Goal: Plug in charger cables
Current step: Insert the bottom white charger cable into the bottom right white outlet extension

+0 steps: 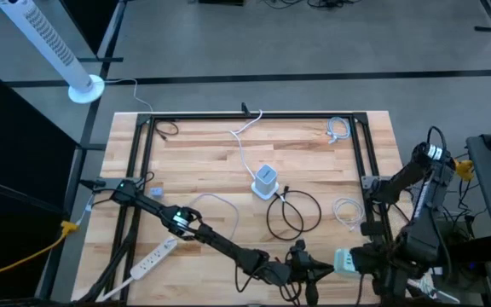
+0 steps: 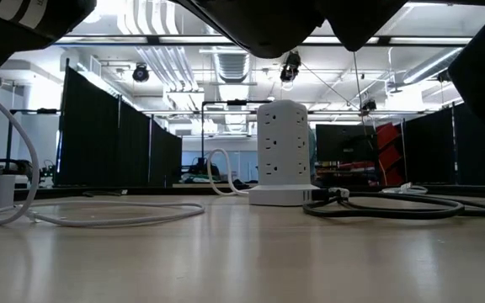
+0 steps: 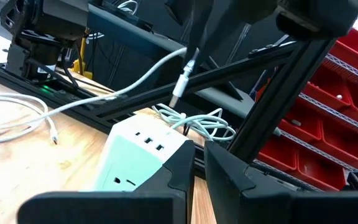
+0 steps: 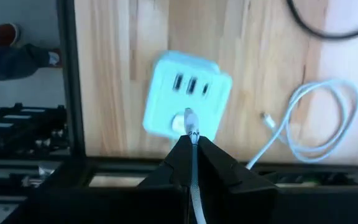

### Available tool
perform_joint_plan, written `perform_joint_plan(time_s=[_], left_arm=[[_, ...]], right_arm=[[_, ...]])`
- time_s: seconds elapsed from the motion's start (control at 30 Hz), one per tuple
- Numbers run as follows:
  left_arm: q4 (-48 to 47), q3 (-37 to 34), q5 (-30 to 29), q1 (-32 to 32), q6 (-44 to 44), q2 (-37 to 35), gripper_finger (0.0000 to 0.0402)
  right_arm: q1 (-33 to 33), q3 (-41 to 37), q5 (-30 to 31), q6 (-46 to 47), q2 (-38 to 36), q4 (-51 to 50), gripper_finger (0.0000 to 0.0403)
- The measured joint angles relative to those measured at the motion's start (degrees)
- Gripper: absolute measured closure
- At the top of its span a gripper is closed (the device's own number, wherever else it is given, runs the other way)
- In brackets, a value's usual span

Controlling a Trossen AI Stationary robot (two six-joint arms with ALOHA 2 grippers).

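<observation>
White cable point(image 4: 193, 163) pinched in closed right gripper point(image 4: 192, 146) jaws, plug tip at charger cube point(image 4: 187, 102).

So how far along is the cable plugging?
Not done yet; black cable sits at the tower strip's base. In hand: left hand is closed beside the charger cube, right hand pinches a white cable, plug at the cube's face, not yet seated. Left: white coil at the far edge and a second coil right of the tower lie loose.
</observation>
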Motion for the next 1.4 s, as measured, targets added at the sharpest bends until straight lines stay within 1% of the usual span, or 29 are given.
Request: perform_joint_plan(time_s=[0.3, 0.47, 0.57, 0.67, 1.07, 1.4], left_arm=[[0.0, 0.0, 0.0, 0.4, -0.3, 0.0, 0.0377], [0.0, 0.0, 0.0, 0.3, -1.3, 0.0, 0.0377], [0.0, 0.0, 0.0, 0.2, -1.5, 0.0, 0.0377], [0.0, 0.0, 0.0, 0.2, -1.8, 0.0, 0.0377], [-0.2, 0.0, 0.0, 0.0, -1.8, 0.0, 0.0377], [-2.4, 0.0, 0.0, 0.0, -3.3, 0.0, 0.0377]], right_arm=[[-0.2, -4.8, 1.8, 2.5, 0.0, 4.8, 0.0403], [-0.2, -7.2, 2.6, 4.0, 0.0, 10.1, 0.0403], [-0.2, -7.4, 4.7, 5.5, 0.0, 9.6, 0.0403], [-0.2, -7.5, 5.3, 5.8, 0.0, 9.2, 0.0403], [-0.2, -7.5, 4.0, 6.8, -0.1, 7.8, 0.0403], [-0.2, -7.5, 3.5, 6.8, 0.5, 8.1, 0.0403]])
